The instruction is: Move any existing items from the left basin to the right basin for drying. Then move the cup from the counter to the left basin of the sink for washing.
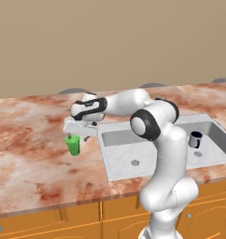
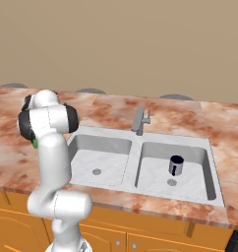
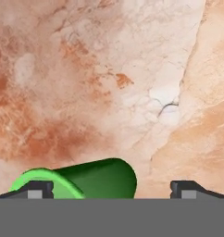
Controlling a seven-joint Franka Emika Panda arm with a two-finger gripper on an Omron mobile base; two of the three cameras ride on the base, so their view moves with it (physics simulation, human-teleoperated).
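Tool [image 1: 77, 132] open wide just above green cup [image 1: 73, 144] on counter [image 1: 31, 154], cup upright, nearer one finger than the other.

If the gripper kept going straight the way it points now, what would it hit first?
Most likely the cup, which sits at the near edge between the open fingertips in the hand view, off toward one finger. Beyond it lies the counter. Depth is unclear.

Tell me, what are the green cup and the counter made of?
The cup looks like plain plastic: a uniform bright green, smooth, no pattern. The counter looks like polished stone, mottled reddish-brown and cream with veins. Everything is rendered, so that's only appearance.
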